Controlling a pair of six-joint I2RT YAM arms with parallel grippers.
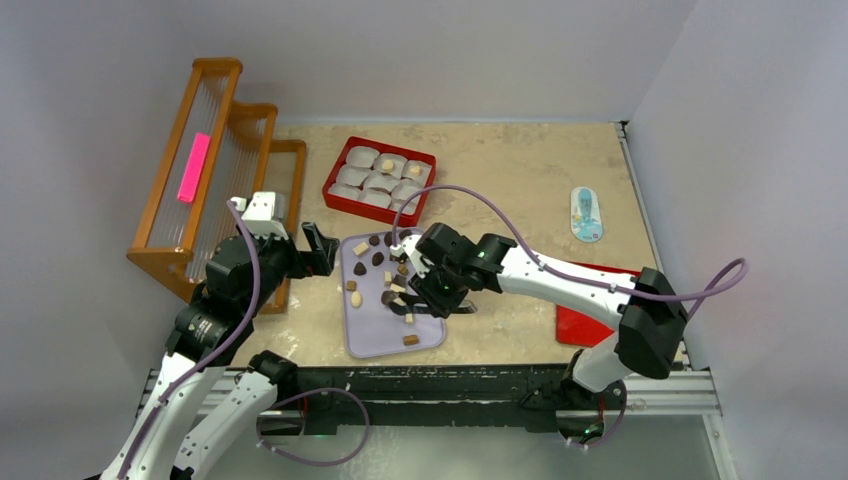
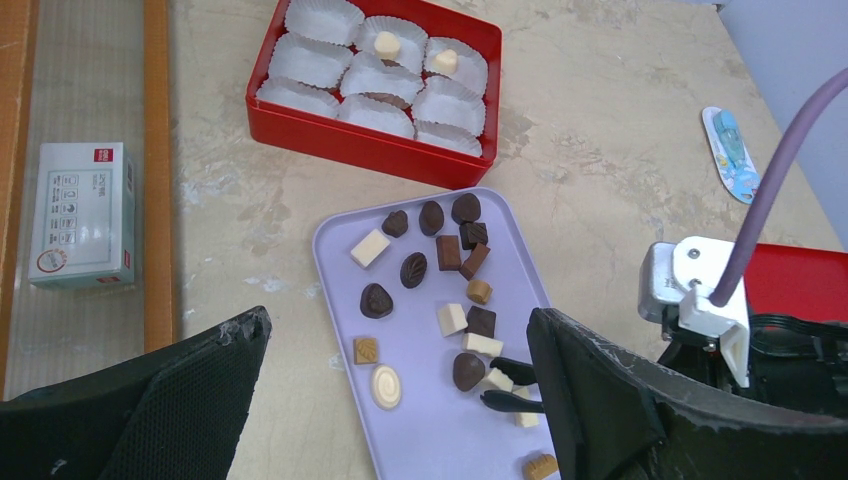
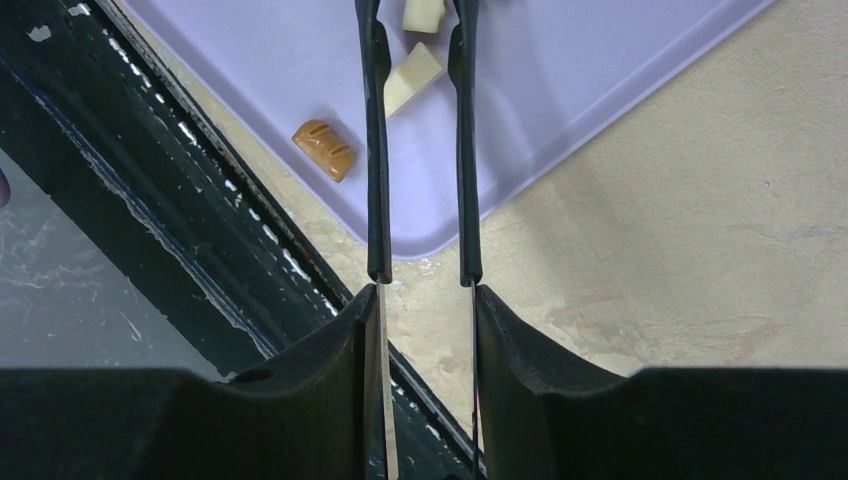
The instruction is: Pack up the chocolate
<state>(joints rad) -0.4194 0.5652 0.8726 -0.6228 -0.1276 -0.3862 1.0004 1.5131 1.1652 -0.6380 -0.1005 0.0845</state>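
Chocolate pieces (image 2: pixel 449 252) are scattered over the lavender tray (image 2: pixel 430 440), long axes pointing every which way. Two cream ones already sit in the red box (image 2: pixel 375 150) just beyond its far edge. Right hand (image 3: pixel 425 300) is clamped on black tongs (image 3: pixel 375 150), whose arms straddle a cream block (image 3: pixel 412 80) lying diagonally. Left hand (image 1: pixel 318 245) gapes wide, holding nothing. White carton (image 2: pixel 85 215) has a label, too small to read.

Bright, even light — right gripper (image 3: pixel 425 310) perhaps slightly soft.
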